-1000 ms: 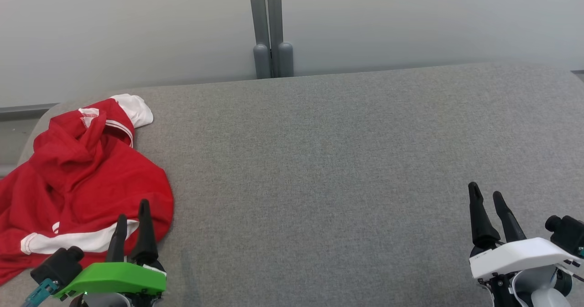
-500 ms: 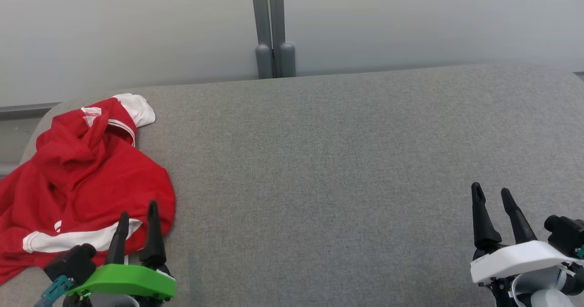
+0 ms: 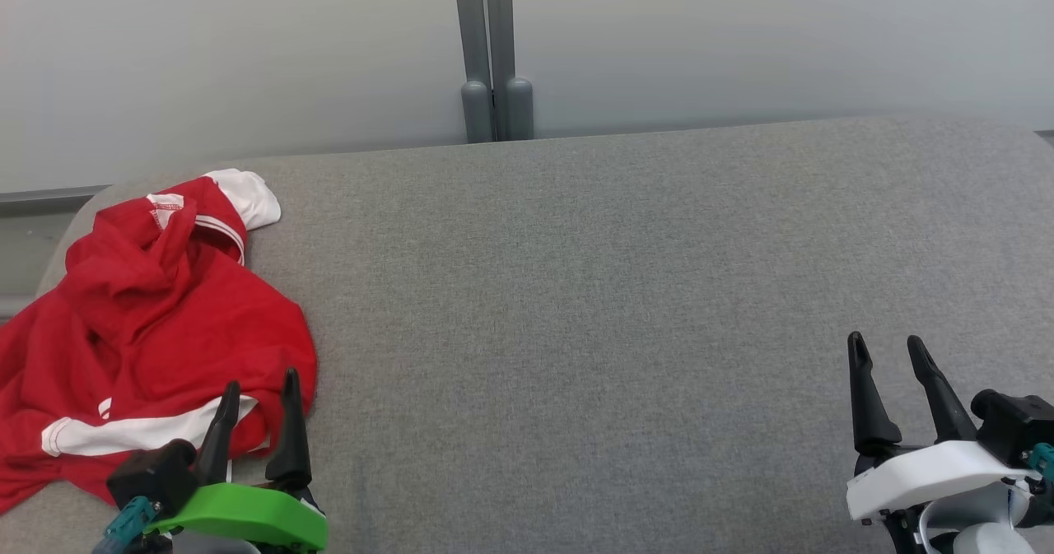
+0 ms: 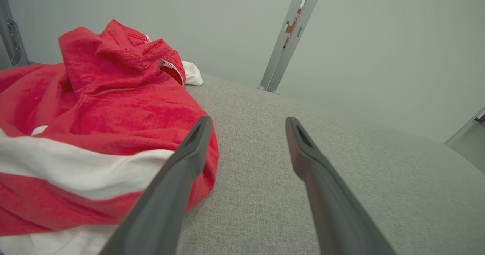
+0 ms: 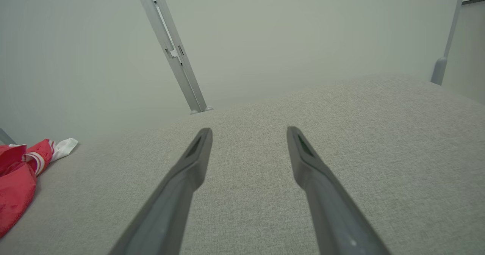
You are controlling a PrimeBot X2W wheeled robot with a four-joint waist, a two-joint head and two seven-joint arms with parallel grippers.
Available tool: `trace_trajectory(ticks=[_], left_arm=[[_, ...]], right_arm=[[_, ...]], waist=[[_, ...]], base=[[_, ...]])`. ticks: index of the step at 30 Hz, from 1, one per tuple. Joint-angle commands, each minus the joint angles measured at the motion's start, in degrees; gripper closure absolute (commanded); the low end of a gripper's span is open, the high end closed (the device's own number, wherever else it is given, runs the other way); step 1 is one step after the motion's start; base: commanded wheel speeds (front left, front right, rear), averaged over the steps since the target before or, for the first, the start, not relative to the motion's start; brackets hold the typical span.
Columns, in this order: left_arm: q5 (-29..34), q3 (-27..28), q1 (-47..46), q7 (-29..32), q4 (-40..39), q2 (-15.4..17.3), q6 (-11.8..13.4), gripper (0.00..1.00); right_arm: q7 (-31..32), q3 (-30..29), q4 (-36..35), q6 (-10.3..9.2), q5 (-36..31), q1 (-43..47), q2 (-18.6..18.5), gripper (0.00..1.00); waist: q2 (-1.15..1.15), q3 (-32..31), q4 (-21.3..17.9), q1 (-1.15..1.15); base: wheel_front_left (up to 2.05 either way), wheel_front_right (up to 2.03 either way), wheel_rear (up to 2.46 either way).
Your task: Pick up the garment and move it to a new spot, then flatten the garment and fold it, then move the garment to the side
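Lying left, the red-and-white garment (image 3: 156, 315) is just beyond the left gripper (image 3: 261, 379), the nearer one. It and the right gripper (image 3: 886, 340) gape empty.

The head camera looks forward and down from above onto the grey fabric surface (image 3: 576, 290), with the wall panel (image 3: 247, 60) at 12 o'clock. The left wrist camera sits low, close to the red-and-white garment (image 4: 94, 114) at its 9 o'clock. The right wrist camera sits equally low, well apart from it. All three views share the surface, the garment and the metal post (image 3: 492, 44).
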Motion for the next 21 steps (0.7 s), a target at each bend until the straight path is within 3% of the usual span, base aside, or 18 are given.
trace_trajectory(ticks=[1, 21], left_arm=[[1.5, 0.0, 0.3, -0.6, -0.2, 0.6, -0.2, 0.0], [9.8, 0.1, 1.0, -3.0, 2.5, 0.9, -0.2, 0.0]], right_arm=[[-0.6, 0.1, -0.3, 0.15, -1.7, 0.5, -0.2, 0.0], [-3.0, -0.7, 0.7, 0.15, -9.0, 1.4, 0.6, 0.0]], waist=[[0.0, 0.0, 0.0, 0.0], [0.0, 0.0, 0.1, 0.0]], base=[[0.0, 0.0, 0.0], [0.0, 0.0, 0.0]])
